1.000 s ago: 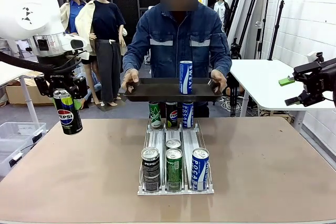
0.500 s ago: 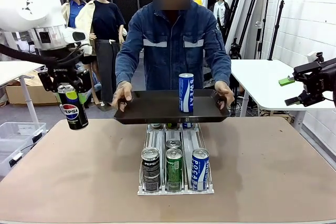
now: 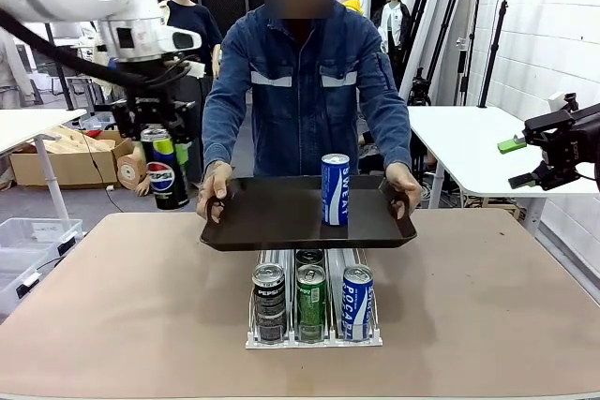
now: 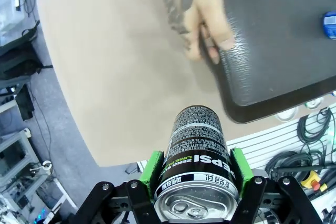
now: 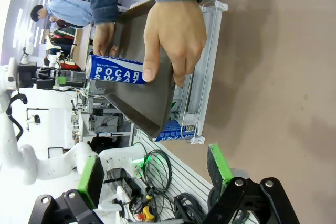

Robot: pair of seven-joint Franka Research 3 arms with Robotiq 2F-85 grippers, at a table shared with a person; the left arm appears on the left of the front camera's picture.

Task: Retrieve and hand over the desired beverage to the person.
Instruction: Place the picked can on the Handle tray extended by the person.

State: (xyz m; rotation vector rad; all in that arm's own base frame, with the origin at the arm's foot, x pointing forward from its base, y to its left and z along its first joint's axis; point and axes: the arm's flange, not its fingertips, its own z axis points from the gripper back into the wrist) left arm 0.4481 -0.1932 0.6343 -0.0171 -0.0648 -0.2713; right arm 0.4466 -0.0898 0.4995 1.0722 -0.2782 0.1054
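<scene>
Gripping a black Pepsi can (image 3: 165, 172) between its green pads, the left gripper (image 3: 161, 142) hung above the table's far left edge, just beside the tray's left rim. In the left wrist view the can (image 4: 197, 150) read "PSI" and "ZERO", its top toward the camera, with bare tabletop (image 4: 115, 66) open beyond it. The person (image 3: 306, 81) in the denim jacket stood at the far side, holding a dark tray (image 3: 272, 222) level over the table, one hand (image 3: 215, 186) on each short side. Most of the tray lay bare; one blue can (image 3: 335, 189) stood upright on it right of centre, lettered "SWEAT", and "POCARI SWEAT" in the right wrist view (image 5: 116, 70). Under the tray's near edge a rack (image 3: 314, 336) held three front cans: Pepsi (image 3: 269, 302), a green one (image 3: 311, 302), and Pocari (image 3: 357, 302). Wide table stayed free on both sides. The right gripper (image 5: 155, 174) was well off to the right, fingers spread apart, holding nothing.
</scene>
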